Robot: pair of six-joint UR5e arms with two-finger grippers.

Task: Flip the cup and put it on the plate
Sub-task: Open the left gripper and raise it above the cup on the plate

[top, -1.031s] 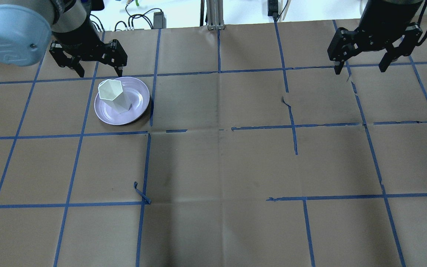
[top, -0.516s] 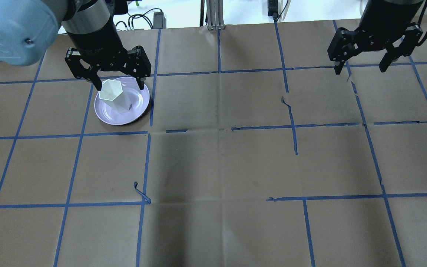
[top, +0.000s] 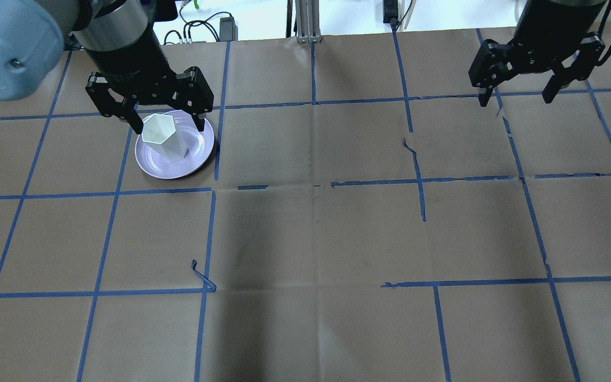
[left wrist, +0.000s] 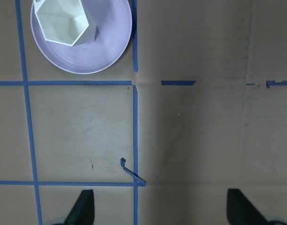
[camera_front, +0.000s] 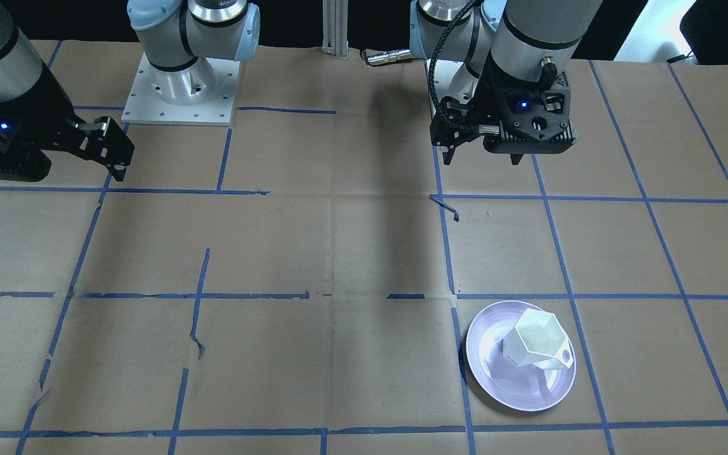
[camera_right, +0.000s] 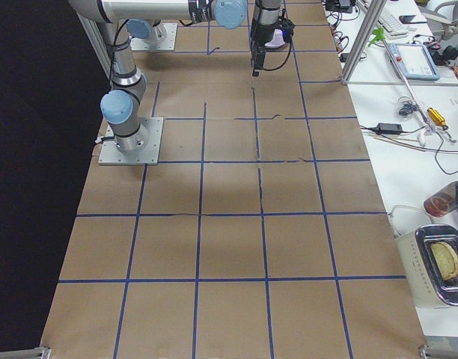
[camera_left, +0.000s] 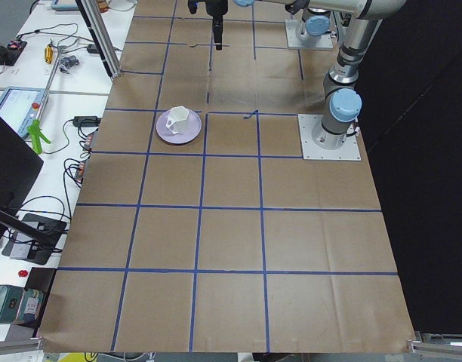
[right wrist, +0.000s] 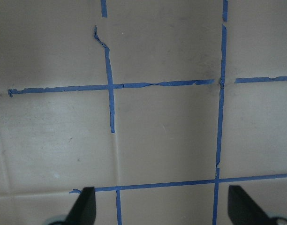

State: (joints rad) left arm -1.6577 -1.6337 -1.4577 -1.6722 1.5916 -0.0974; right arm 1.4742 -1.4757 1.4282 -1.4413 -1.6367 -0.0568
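The white faceted cup (top: 161, 139) stands upright, mouth up, on the pale lavender plate (top: 194, 155) at the table's left. It also shows in the front-facing view (camera_front: 530, 343) on the plate (camera_front: 497, 379), its handle to the side, and in the left wrist view (left wrist: 64, 21). My left gripper (top: 168, 126) is open and empty. It hangs high above the table; in the front-facing view (camera_front: 483, 159) it is well back from the plate. My right gripper (top: 516, 100) is open and empty at the far right.
Brown paper with a blue tape grid covers the table (top: 316, 239). A loose curl of tape (top: 202, 278) sticks up near the front left. Cables and an aluminium post (top: 308, 21) lie beyond the far edge.
My left gripper has moved to the right in the overhead view and now overlaps the plate's far edge, still open. The cup, the plate and the right arm have not moved.
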